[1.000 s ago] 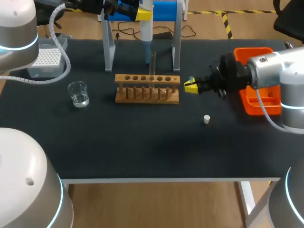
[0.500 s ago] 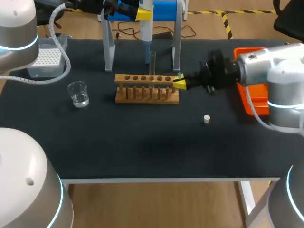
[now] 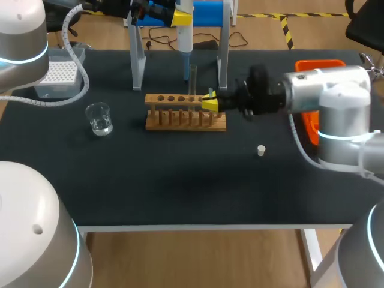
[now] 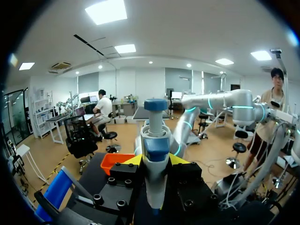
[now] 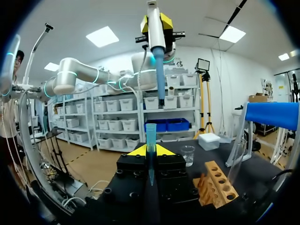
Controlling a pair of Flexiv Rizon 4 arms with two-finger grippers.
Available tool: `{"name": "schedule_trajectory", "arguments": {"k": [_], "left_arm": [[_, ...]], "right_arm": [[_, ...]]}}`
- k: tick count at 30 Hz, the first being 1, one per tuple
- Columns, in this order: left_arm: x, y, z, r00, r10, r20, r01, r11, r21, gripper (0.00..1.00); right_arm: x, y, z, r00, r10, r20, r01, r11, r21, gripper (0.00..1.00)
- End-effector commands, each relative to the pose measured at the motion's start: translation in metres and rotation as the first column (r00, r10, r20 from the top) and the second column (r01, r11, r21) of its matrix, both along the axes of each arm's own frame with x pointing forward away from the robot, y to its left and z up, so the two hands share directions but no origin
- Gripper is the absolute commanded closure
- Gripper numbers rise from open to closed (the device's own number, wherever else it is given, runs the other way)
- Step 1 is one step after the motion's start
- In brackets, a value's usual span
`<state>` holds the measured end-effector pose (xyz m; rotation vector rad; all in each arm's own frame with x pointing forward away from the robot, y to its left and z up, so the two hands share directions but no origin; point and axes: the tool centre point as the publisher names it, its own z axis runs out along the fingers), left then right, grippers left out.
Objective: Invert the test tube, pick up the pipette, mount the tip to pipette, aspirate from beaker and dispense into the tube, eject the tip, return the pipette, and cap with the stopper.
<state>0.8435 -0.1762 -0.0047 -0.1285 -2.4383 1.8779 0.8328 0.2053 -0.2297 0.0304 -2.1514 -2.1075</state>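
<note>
our left gripper [image 4: 155,160] pinches the pipette [image 5: 156,42], nose down, ready for mounting. our right gripper [image 5: 150,151] pinches the tip [image 5: 150,138], open end up, still to the right of that nose. the rack [image 3: 186,114] and test tube [image 3: 193,77] crowd it; open table [image 3: 180,192] lies toward the stopper [image 3: 261,150].

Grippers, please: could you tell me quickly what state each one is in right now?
Left gripper: closed on the pipette.
Right gripper: closed on the pipette tip.
</note>
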Motion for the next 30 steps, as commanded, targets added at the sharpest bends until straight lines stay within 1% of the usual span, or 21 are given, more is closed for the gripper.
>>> {"name": "schedule_trajectory", "arguments": {"k": [1,7,16,30], "left_arm": [[0.000,0.001,0.001,1.000,-0.001,-0.001,0.001,1.000,0.003,1.00],[0.000,0.001,0.001,1.000,-0.001,-0.001,0.001,1.000,0.003,1.00],[0.000,0.001,0.001,1.000,-0.001,-0.001,0.001,1.000,0.003,1.00],[0.000,0.001,0.001,1.000,-0.001,-0.001,0.001,1.000,0.003,1.00]], "right_arm": [[0.002,0.015,-0.004,0.999,-0.038,-0.011,0.038,0.999,0.006,1.00],[0.003,0.028,-0.005,0.998,-0.066,-0.001,0.066,0.998,-0.004,1.00],[0.003,0.042,-0.003,0.995,-0.095,-0.008,0.095,0.995,-0.001,1.00],[0.012,0.052,0.003,0.992,-0.130,0.000,0.130,0.992,0.005,1.00]]}}
